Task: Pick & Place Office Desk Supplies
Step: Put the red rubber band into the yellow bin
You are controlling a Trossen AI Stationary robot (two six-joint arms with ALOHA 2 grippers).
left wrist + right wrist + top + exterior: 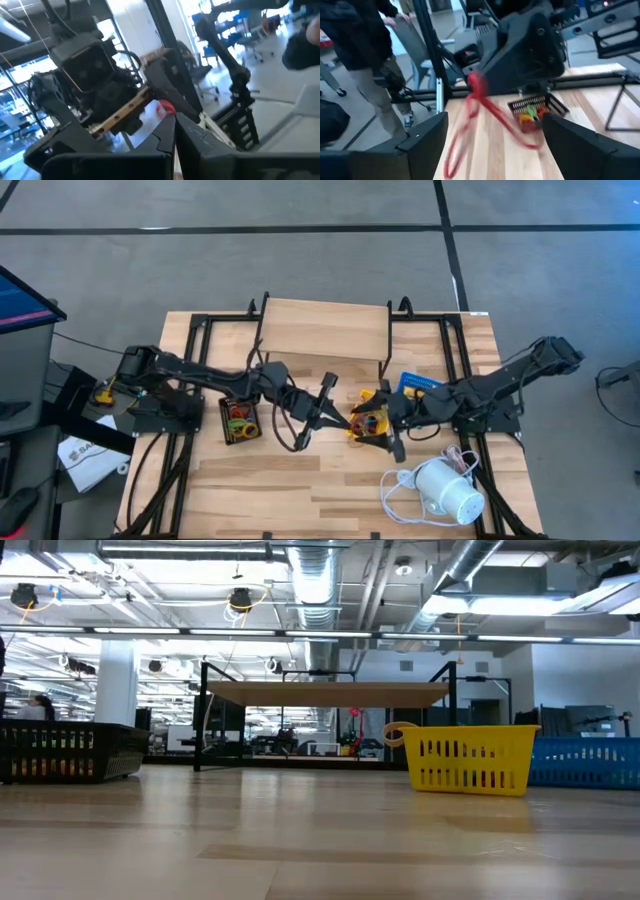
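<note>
Near the middle of the wooden surface (300,480), the left claw (340,418) is seen with its fingers pressed together on a red rubber band (479,107), whose loop hangs stretched from the tips in the right wrist view. Facing it, high above the yellow tray (368,425), the right claw (392,435) is held with its fingers spread wide and nothing between them. Some sorting appears to have been done already: coloured bands lie in the black mesh tray (240,420), and coloured pieces can be made out in the yellow tray; the contents of the blue tray (418,383) cannot be made out. The band is judged to be mid-transfer, either offered to the right claw or carried toward a tray, so its placing is left to be done. No loose supplies can be made out on the bare boards, so how much remains cannot be told. A white cylindrical device (447,492) with its cord lies apart, near the right front corner.
</note>
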